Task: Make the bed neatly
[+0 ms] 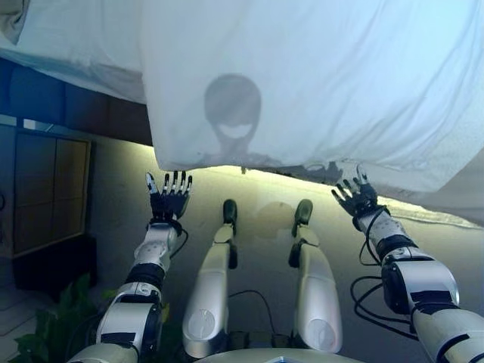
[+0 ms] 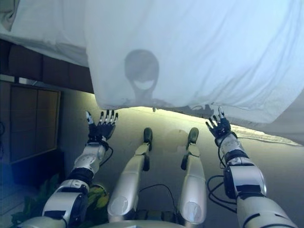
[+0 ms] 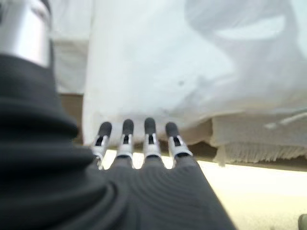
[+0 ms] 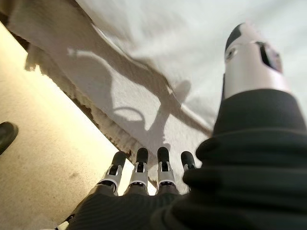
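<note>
A white sheet [image 1: 318, 83] covers the bed and hangs over its near side, its lower edge [image 1: 227, 162] well above the floor. My left hand [image 1: 169, 198] is open, fingers straight, a little below the sheet's left corner and not touching it. My right hand [image 1: 355, 197] is open too, fingers spread, right at the sheet's hanging edge. In the left wrist view the fingertips [image 3: 146, 127] point at the white cloth [image 3: 192, 72]. In the right wrist view the fingers [image 4: 139, 163] reach toward a fringed under-layer [image 4: 120, 120] below the sheet.
A dark wooden cabinet [image 1: 45, 189] stands at the left beside the bed. A green plant [image 1: 53, 325] sits at the lower left. Pale floor [image 1: 265, 204] lies between me and the bed.
</note>
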Controlling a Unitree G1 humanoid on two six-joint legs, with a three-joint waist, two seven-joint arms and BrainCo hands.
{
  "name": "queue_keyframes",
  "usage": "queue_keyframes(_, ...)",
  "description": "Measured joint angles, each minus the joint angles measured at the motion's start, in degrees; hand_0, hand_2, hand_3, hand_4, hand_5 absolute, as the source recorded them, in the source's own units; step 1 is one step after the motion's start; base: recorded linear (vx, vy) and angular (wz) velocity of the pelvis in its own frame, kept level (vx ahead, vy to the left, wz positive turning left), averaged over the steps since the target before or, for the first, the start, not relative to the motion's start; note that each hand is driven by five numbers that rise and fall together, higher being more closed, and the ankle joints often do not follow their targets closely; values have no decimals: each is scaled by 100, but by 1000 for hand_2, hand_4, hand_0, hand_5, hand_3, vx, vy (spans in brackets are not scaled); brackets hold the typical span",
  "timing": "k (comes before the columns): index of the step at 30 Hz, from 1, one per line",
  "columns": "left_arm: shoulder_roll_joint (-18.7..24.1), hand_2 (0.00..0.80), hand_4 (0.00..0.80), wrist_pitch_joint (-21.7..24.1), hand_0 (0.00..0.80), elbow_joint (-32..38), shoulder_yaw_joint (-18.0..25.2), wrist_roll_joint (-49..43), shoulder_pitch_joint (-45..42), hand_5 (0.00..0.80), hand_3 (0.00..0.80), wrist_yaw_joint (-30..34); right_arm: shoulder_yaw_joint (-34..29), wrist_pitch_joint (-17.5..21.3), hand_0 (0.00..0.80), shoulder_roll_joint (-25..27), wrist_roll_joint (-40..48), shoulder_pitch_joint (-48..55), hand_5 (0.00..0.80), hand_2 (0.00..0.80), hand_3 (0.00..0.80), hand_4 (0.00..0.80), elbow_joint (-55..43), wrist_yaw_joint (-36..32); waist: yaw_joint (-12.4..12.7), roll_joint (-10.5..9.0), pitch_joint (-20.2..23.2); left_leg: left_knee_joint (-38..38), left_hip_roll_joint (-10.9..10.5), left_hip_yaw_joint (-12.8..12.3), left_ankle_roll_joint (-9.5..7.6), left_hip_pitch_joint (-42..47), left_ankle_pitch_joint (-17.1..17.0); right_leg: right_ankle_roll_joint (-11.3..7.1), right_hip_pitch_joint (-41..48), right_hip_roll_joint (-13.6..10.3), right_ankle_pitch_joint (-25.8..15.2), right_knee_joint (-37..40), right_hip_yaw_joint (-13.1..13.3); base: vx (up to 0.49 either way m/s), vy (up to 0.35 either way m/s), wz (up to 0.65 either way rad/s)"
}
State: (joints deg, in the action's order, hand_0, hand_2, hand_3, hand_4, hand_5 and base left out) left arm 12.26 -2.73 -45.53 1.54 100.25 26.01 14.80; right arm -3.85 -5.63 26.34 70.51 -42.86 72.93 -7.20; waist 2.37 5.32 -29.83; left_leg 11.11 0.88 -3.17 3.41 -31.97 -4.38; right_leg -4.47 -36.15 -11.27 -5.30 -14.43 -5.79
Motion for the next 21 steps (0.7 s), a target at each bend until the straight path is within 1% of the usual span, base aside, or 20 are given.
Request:
queue_keyframes(3, -60, 0, 0, 40, 0, 208, -39, 78, -6, 0, 0, 68, -1, 4, 0, 192, 45, -72, 0, 0, 0, 0, 4, 193, -9, 86, -3, 136, 0, -74, -5, -200, 35, -13, -270, -3, 43, -176, 102, 23, -14, -11)
queue_keyframes(6, -102, 0, 0, 80, 0, 369, -41, 253, -59, 0, 0, 184, -6, 32, 0, 357, 216, -126, 0, 0, 0, 0, 3, 195, -7, 134, -3, 269, -6, -162, -7, -318, 74, 3, -490, -16, 92, -398, 229, 22, -37, -10)
queue_keyframes(8, -98, 0, 0, 89, 0, 488, -83, 307, -67, 0, 0, 265, -66, 73, 0, 476, 320, -152, 0, 0, 0, 0, -5, 171, -13, 194, 1, 342, -8, -167, -4, -387, 81, 27, -596, -26, 138, -525, 253, 28, -52, -2)
queue_keyframes(12, -99, 0, 0, 207, 0, 819, -173, 485, -119, 0, 0, 361, -232, 204, 0, 634, 534, -279, 0, 0, 0, 0, -34, 127, -13, 213, 0, 445, 3, -225, -2, -526, 133, 62, -820, -22, 189, -709, 337, 48, -81, -5)
queue_keyframes(17, -89, 0, 0, 315, 0, 1069, -179, 683, -133, 0, 0, 353, -239, 331, 0, 913, 689, -570, 0, 0, 0, 0, -85, 110, -4, 268, 0, 643, 51, -246, 8, -730, 180, 99, -1022, -1, 212, -851, 348, 24, -104, -3)
queue_keyframes(21, -17, 0, 0, 339, 0, 1330, -179, 684, -172, 0, 0, 328, -236, 360, 0, 1149, 696, -872, 0, 0, 0, 0, -229, 118, 17, 296, -4, 845, 89, -218, 25, -964, 237, 134, -1229, 14, 250, -1029, 332, 3, -123, 3)
